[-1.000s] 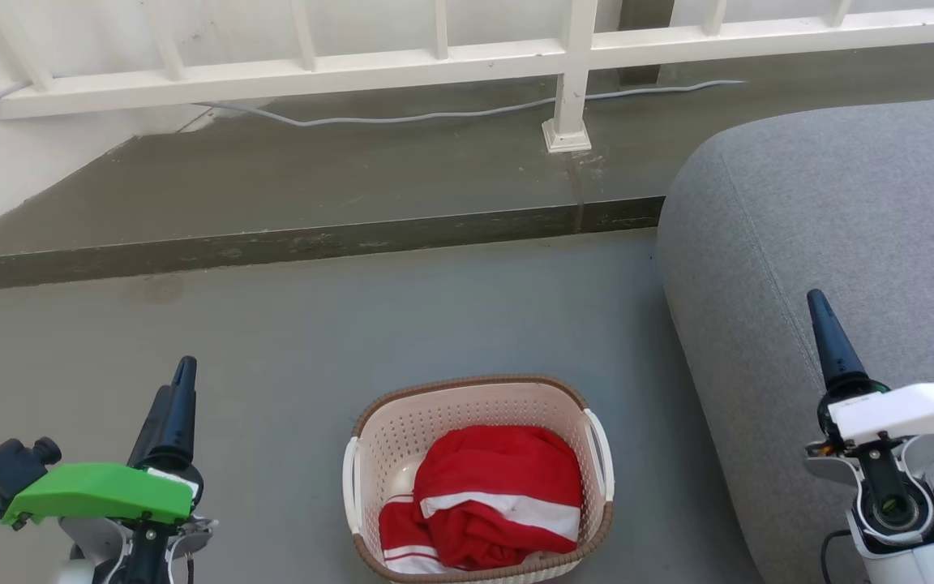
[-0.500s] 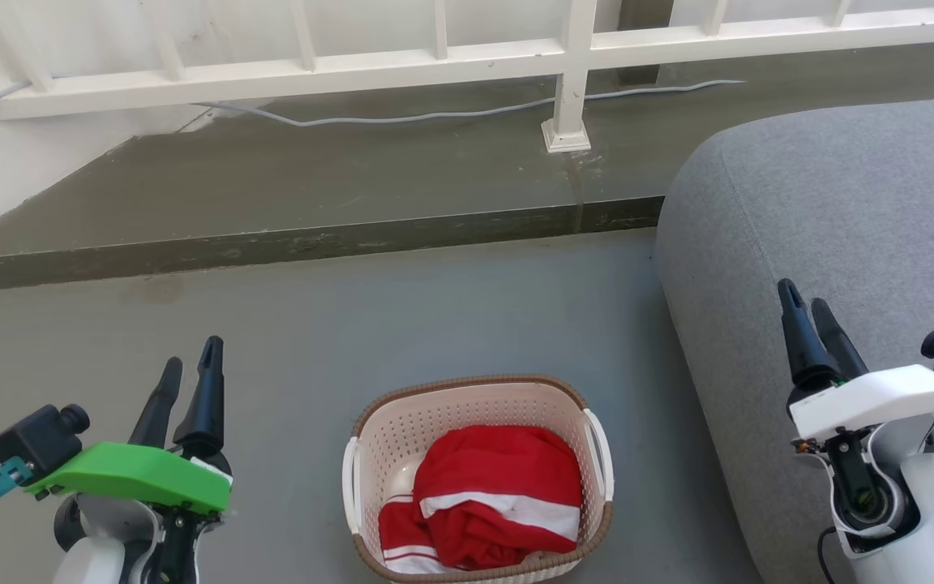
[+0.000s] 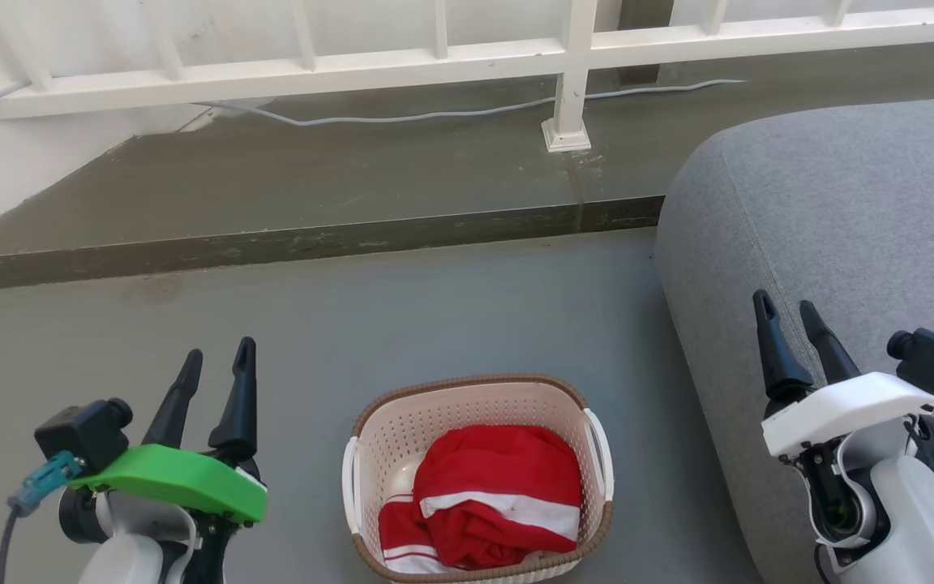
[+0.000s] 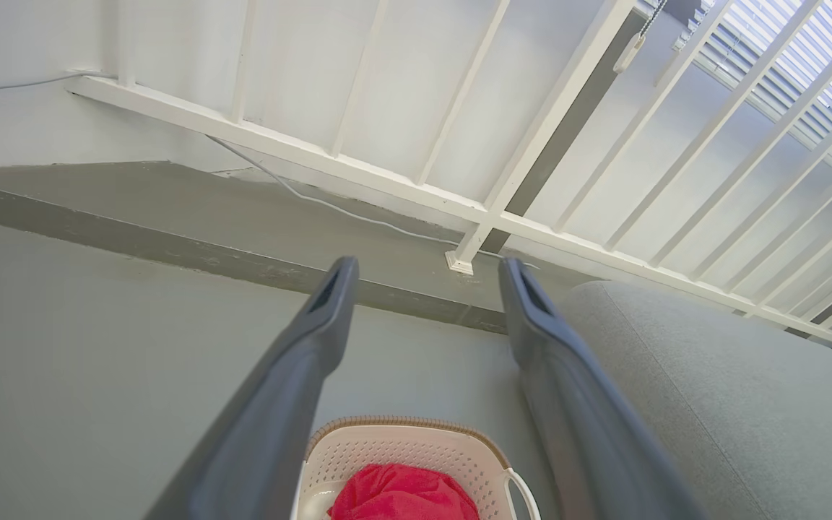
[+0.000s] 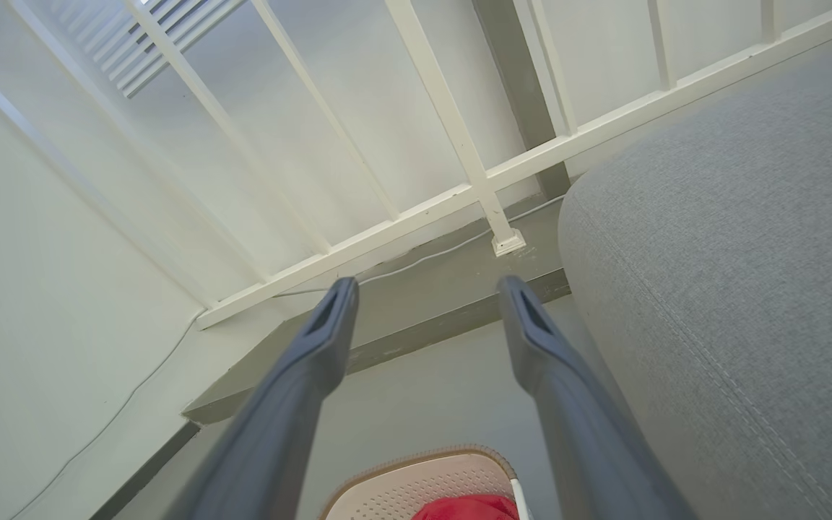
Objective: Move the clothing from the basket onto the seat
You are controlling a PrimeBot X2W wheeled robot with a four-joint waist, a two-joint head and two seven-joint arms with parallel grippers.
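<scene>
Two spread, empty tools, left tool [image 3: 220, 349], right tool [image 3: 783, 302], flanking basket [image 3: 467, 381]; seat [image 3: 840, 203] rightward, railing [image 3: 353, 71] beyond.

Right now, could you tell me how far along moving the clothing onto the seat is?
Done: nothing; the clothing lies in the basket, none on the seat. In hand: the left gripper and right gripper stand open and empty, flanking the basket. Left: grasping and carrying all of it.

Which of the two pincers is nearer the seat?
The right pincer, under the white cover: it shows against the grey seat. The left pincer, under the green cover, sits across the basket from it.
</scene>
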